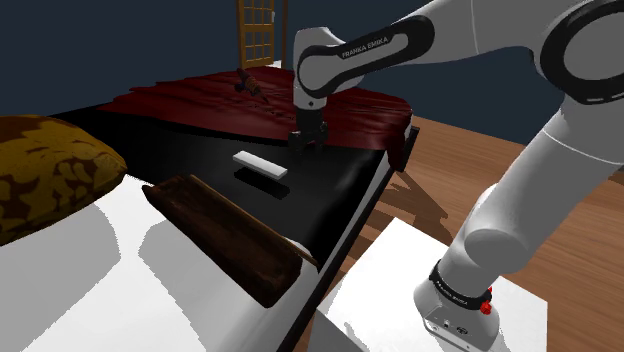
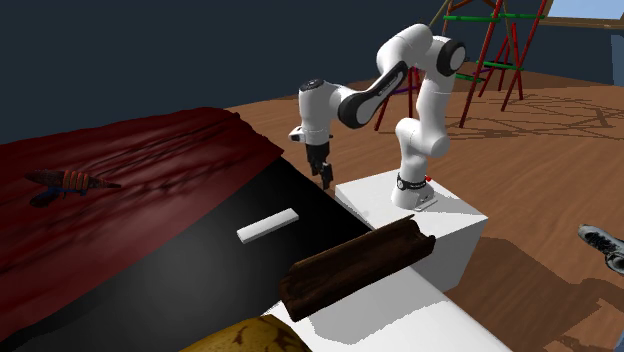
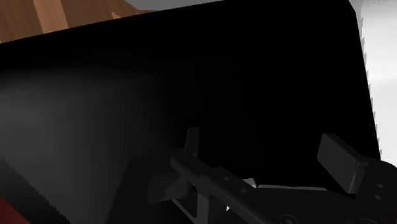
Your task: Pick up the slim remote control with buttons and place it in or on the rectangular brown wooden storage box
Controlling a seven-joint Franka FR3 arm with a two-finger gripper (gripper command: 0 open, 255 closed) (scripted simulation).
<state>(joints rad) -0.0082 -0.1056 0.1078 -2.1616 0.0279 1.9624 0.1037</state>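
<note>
Your tool (image 1: 308, 138) hung open over the black top of the bed (image 1: 180, 150), its two fingers (image 3: 340, 162) standing apart with nothing between them. In the shoulder view the white remote (image 1: 261, 167) lay flat on that black top at about 8 o'clock from the tool, near it but untouched. The long brown wooden box (image 1: 225, 235) sat at 7 o'clock from the remote, apart from it, where the black top met a white sheet (image 1: 120, 290). A dark red blanket (image 1: 230, 105) lay at 10 o'clock from the tool.
</note>
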